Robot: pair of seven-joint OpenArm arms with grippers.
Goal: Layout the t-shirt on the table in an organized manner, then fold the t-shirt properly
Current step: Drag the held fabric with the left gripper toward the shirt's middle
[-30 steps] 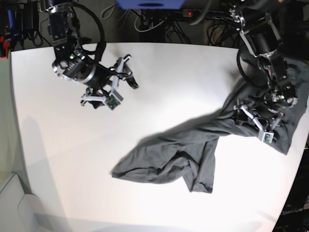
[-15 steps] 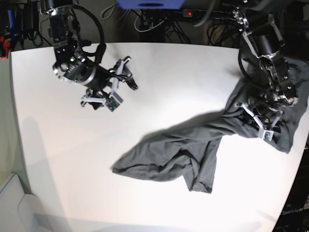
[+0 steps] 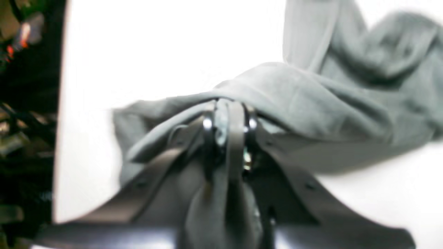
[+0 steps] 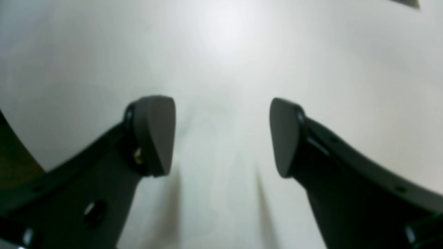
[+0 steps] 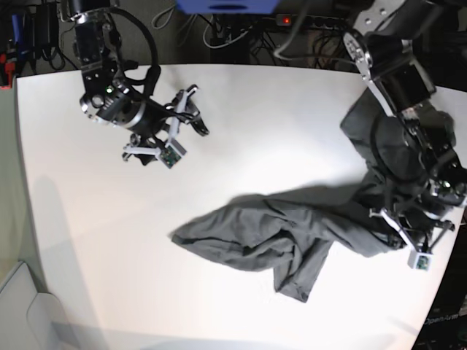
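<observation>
The dark grey t-shirt (image 5: 263,233) lies crumpled across the white table (image 5: 277,117), running from the middle up to the right edge. My left gripper (image 5: 385,219) is shut on a bunched fold of it near the table's right side. The left wrist view shows the jaws (image 3: 228,110) pinched together on the t-shirt (image 3: 311,97), which is lifted in a ridge above the table (image 3: 155,52). My right gripper (image 5: 198,109) is open and empty at the back left, far from the shirt. In the right wrist view it (image 4: 221,135) hovers over the bare table (image 4: 225,52).
Cables and a power strip (image 5: 292,20) lie behind the table's back edge, beside a blue object (image 5: 226,6). The table's right edge (image 5: 456,240) is close to my left gripper. A pale grey object (image 5: 22,306) is at the bottom left.
My left arm has moved toward the table's near right side, dragging the gripped cloth with it; the shirt's loose part has swung round, its left end toward the back and its near flap a little to the left. My right arm has stayed still.
</observation>
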